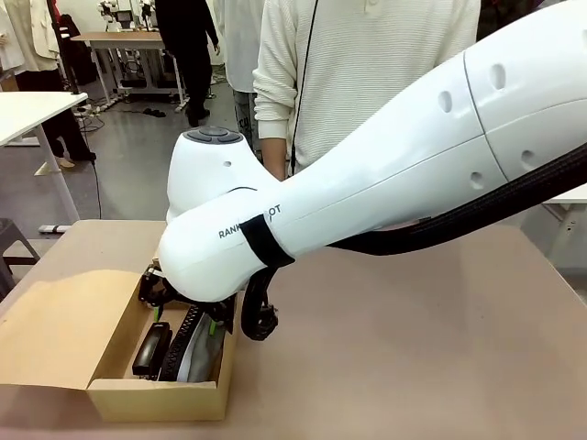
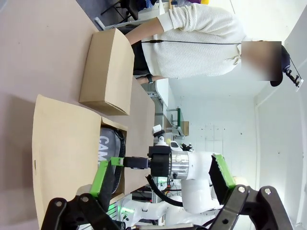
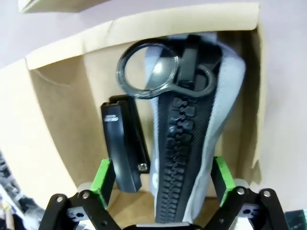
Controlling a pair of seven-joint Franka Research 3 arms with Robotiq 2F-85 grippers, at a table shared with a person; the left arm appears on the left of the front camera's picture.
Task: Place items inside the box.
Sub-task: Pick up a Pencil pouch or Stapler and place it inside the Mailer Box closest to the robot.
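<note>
The right gripper [image 3: 163,179] stands wide, its green pads apart on either side of the box's contents, clasping nothing. Between its fingers lies the grey zip pouch [image 3: 182,143], black zipper uppermost, its ring pull [image 3: 146,69] at the 12 o'clock end. A black stapler [image 3: 122,143] lies against the pouch at 9 o'clock. Both rest inside the cardboard box [image 3: 57,120], which sits at 7 o'clock on the brown table [image 1: 413,348]. The white right arm [image 1: 413,156] reaches across from 3 o'clock. The left gripper [image 2: 162,179] is also spread wide and empty, held off the table. A person in a white sweater [image 1: 367,55] stands at 12 o'clock.
</note>
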